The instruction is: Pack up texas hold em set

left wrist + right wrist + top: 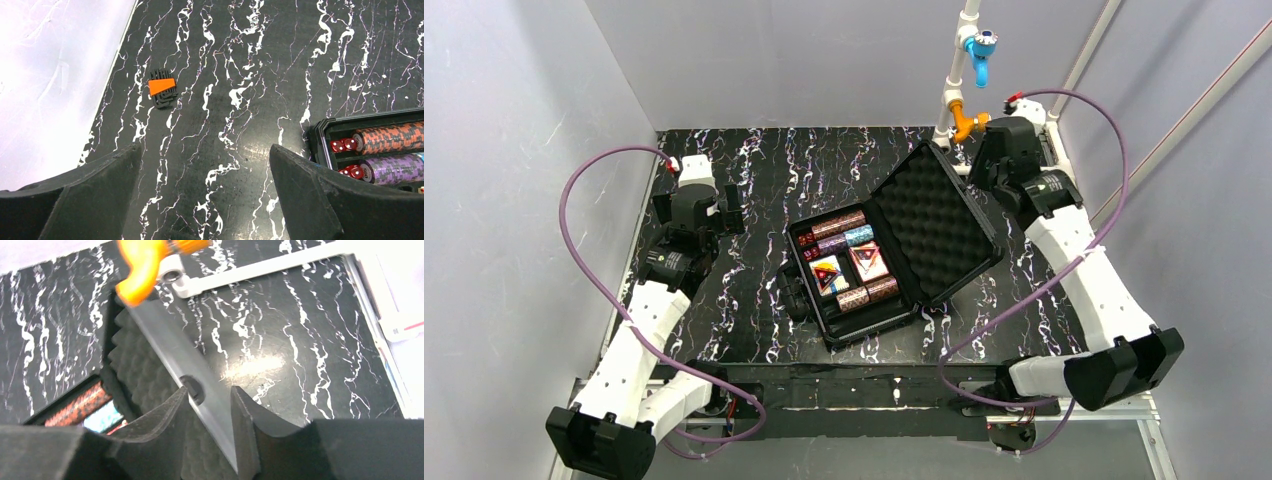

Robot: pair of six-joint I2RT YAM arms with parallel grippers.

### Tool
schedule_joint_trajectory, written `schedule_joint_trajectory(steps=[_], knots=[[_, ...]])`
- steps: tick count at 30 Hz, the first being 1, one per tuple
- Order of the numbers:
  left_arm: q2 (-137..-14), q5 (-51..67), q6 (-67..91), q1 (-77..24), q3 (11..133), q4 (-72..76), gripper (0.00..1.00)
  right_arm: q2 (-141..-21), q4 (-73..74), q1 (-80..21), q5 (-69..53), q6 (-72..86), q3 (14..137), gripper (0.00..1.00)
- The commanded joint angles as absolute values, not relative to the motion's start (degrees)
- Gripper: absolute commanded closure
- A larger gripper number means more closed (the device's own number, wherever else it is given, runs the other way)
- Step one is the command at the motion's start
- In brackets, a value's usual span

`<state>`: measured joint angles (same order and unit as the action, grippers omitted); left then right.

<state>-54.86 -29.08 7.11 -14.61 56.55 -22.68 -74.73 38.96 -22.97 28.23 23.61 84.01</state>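
The black case (861, 327) lies open mid-table, holding chip rolls (839, 224), two card decks (828, 273) and red dice (806, 240). Its foam-lined lid (934, 225) stands tilted back to the right. My right gripper (977, 168) is beside the lid's outer side. In the right wrist view the gripper's fingers are apart and hold nothing, with the lid beyond them. My left gripper (205, 147) is open and empty over bare table left of the case (320, 135). The chip rolls (390, 137) and dice (342, 145) also show in the left wrist view.
A small black piece with an orange face (162, 88) lies on the table near the left wall. A white pipe frame with an orange tap (964, 122) and a blue tap (979, 45) stands just behind the lid. Grey walls close in on three sides.
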Motion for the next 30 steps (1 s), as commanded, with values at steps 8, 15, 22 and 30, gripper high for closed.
schedule_joint_trajectory(steps=[8,15,22,30], knots=[[-54.57,-27.33,7.89,-14.46,56.17,-22.47,0.01,-81.46,34.67,-4.33,10.60,33.47,78.81,0.73],[-53.71,-26.97,8.24,-14.50,56.22,-22.51,0.01,-84.22,32.17,-1.68,1.30,35.37,75.33,0.82],[-53.51,-27.07,8.17,-14.47,56.23,-22.59,0.01,-86.56,31.99,-0.80,-12.72,36.60,74.21,0.97],[-53.33,-27.07,8.18,-14.50,56.14,-22.59,0.01,-86.77,31.17,-0.79,-18.50,36.23,74.14,0.99]])
